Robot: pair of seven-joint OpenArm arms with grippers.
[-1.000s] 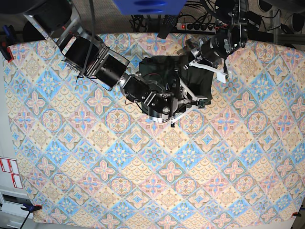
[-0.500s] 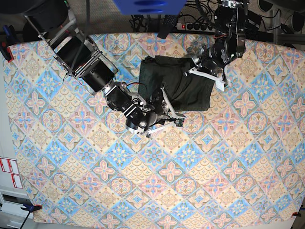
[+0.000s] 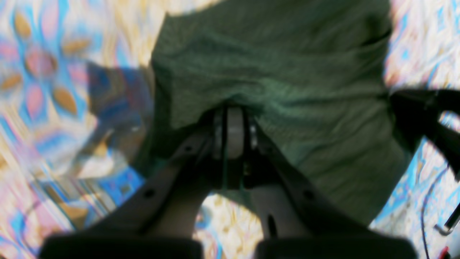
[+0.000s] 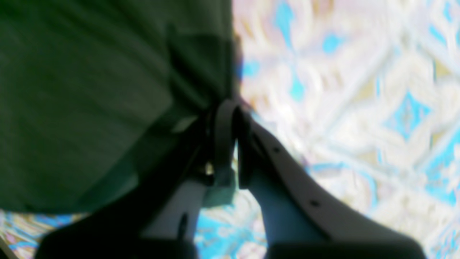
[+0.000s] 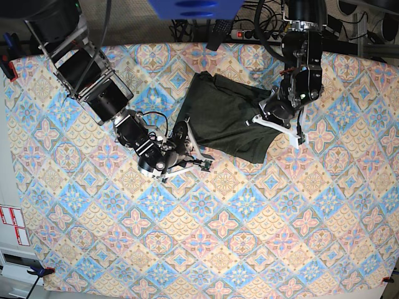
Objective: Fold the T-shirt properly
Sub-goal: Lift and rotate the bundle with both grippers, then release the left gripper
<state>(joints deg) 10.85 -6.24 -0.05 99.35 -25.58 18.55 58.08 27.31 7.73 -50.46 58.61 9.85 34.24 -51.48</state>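
While both hands (image 3: 230, 135) (image 4: 228, 140) pinch T-shirt (image 5: 227, 115), no print shows.

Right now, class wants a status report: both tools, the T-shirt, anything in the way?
Left tool shut on T-shirt. Right tool shut on its edge. Shirt bunched on patterned tablecloth. Nothing in the way.

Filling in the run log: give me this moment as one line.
shirt: bunched, on patterned cloth | left pincer: shut on shirt | right pincer: shut on shirt edge | fold: not done
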